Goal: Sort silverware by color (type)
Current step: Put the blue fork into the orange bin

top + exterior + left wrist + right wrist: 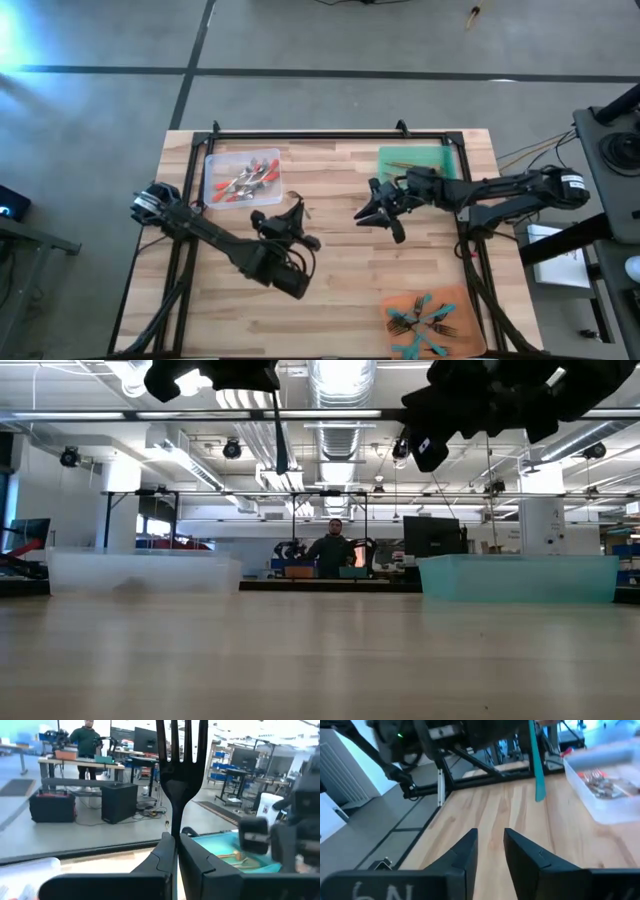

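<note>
My left gripper (293, 222) is over the table's middle, shut on a fork (181, 770) with a teal handle (536, 770). The handle also shows as a thin line hanging down in the low view (280, 435). My right gripper (375, 212) hovers open and empty to its right, fingers (465, 850) pointing at the left arm. Red-handled silverware (245, 180) lies in the clear tray (213, 160). Gold pieces (405, 165) lie in the green tray (440, 155). Teal ones (420, 322) lie in the orange tray (465, 300). My left gripper pinches the fork between its two fingers at the neck just under the head (175, 822), coming at it level. The fork is lifted clear and stands upright, tines up. Its teal handle (537, 780) hangs below the fingers.
The black frame rail (330, 135) runs along the table's far edge, with posts at both sides. Bare wood (350, 290) lies between the trays. A person (333, 550) stands in the room far behind the table.
</note>
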